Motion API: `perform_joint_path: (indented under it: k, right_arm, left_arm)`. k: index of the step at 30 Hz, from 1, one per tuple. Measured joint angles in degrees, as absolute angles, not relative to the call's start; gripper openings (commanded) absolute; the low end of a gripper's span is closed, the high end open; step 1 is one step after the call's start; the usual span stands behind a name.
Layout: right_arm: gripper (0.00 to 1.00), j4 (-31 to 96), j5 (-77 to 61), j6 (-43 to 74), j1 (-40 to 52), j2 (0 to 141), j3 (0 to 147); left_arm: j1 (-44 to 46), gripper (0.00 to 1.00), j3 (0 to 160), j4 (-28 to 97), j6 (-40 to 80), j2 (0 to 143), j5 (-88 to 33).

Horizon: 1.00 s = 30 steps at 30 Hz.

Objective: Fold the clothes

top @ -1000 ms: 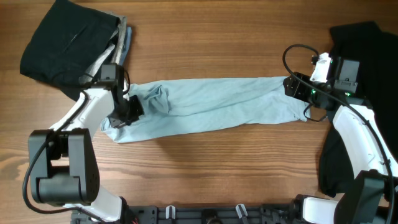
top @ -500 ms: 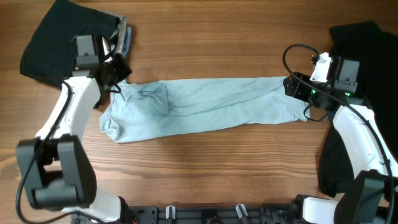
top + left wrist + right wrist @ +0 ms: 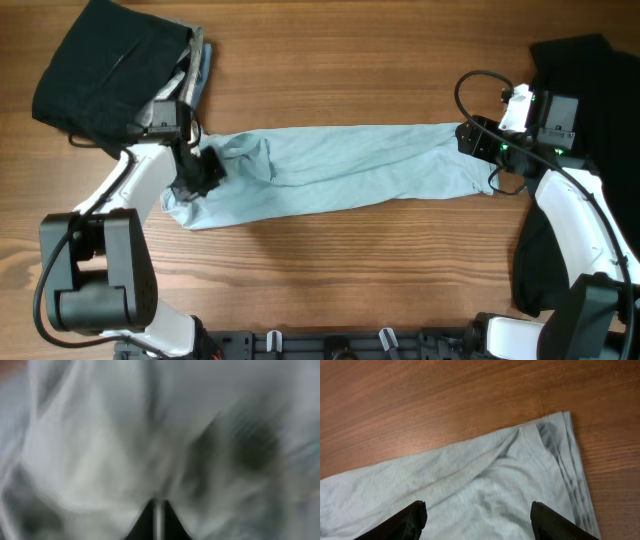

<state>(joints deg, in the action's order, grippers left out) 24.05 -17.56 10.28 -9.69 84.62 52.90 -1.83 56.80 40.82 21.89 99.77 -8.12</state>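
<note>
One wooden table [image 3: 340, 60] carries one pale sky-blue shirt [image 3: 350, 165], drawn out into a long band across its middle, left end rumpled, right end squared off. Two dark heaps flank it: a black garment [image 3: 100, 65] at the far left corner, lying over a grey-blue piece [image 3: 200, 65] that shows along its right edge, and a second black garment [image 3: 600, 90] along the right edge of the table, partly under the right arm [image 3: 575, 215].

Two arms work the cloth, one at each end. The left arm [image 3: 130, 185] reaches in from the near left, its left gripper [image 3: 197, 172] pressed down on the shirt's rumpled left end. The left wrist view is a blur of pale folds [image 3: 125, 450] right against the lens, and those jaws are nearly shut.

At the other end, the right gripper [image 3: 472, 140] sits at the shirt's upper right corner. From the right wrist camera, its two dark fingers [image 3: 412, 517] stand spread wide apart over the cloth [image 3: 470, 480], gripping nothing; a stitched hem runs down the shirt's end, with bare wood [image 3: 420, 400] beyond it.
</note>
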Motion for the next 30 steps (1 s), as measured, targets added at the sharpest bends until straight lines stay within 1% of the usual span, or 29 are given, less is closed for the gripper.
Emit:
perform_joint_path:
  k: [1,2,3,4,9,11,14,15,18,20,21,22,24,26,27,28,29,30]
  right_arm:
    - [0.72,24.23,-17.56,10.28,-9.69,84.62,52.90]
    - [0.72,24.23,-17.56,10.28,-9.69,84.62,52.90]
    - [0.72,24.18,-17.56,10.28,-9.69,84.62,52.90]
    - [0.72,24.21,-17.56,10.28,-9.69,84.62,52.90]
    - [0.73,24.88,-17.56,10.28,-9.69,84.62,52.90]
    - [0.76,25.74,-17.19,10.28,-9.69,84.62,52.90]
    - [0.77,27.03,-15.59,10.52,-9.69,84.62,52.90]
    - [0.77,27.90,-14.52,11.22,-9.69,84.64,52.90]
    - [0.80,30.52,-11.11,13.91,-10.81,86.06,52.90]
    - [0.81,30.37,-11.53,12.93,-13.54,88.49,52.90]
    - [0.79,29.52,-14.55,10.70,-16.38,91.22,52.90]
    - [0.78,29.08,-16.34,9.52,-17.93,92.90,52.90]
    - [0.70,27.86,-21.39,6.02,-19.35,95.94,52.88]
    - [0.69,27.31,-25.26,3.09,-19.22,97.10,52.84]
    - [0.69,26.50,-26.85,2.28,-19.18,97.10,52.84]
    - [0.72,25.67,-28.27,1.67,-19.18,97.10,52.84]
    - [0.78,24.99,-29.43,1.39,-19.18,97.10,52.84]
    - [0.83,24.77,-29.78,1.23,-19.18,97.10,52.84]
  left_arm:
    - [-1.83,0.29,56.73,43.13,22.22,99.77,-7.77]
    - [-1.98,0.16,56.62,45.36,22.00,99.77,-6.87]
    - [-2.37,0.06,56.58,47.05,22.28,99.77,-5.50]
    - [-3.11,0.04,56.45,47.51,22.57,99.77,-4.23]
    - [-8.91,0.04,54.78,43.79,23.27,99.77,0.82]
    - [-10.87,0.04,54.15,42.57,23.55,99.63,0.64]
    - [-13.63,0.05,53.82,41.67,23.90,99.42,0.51]
    - [-14.39,0.07,53.82,41.58,23.92,99.42,0.45]
    - [-16.10,0.25,53.82,41.56,24.23,99.42,0.43]
    - [-16.38,0.32,53.82,41.58,24.36,99.37,0.60]
    - [-16.40,0.34,53.82,41.50,24.49,99.35,0.60]
    - [-16.43,0.33,53.82,41.25,24.34,99.33,0.58]
    - [-16.60,0.22,53.82,41.04,24.32,99.33,0.58]
    - [-17.65,0.09,53.82,40.93,24.12,99.33,0.49]
    - [-18.72,0.08,53.80,40.84,24.34,99.33,0.32]
    - [-20.56,0.09,53.80,40.84,24.03,99.33,0.10]
    - [-22.81,0.17,53.80,40.73,24.25,99.33,-0.05]
    - [-24.58,0.32,53.80,40.51,24.25,99.33,-0.34]
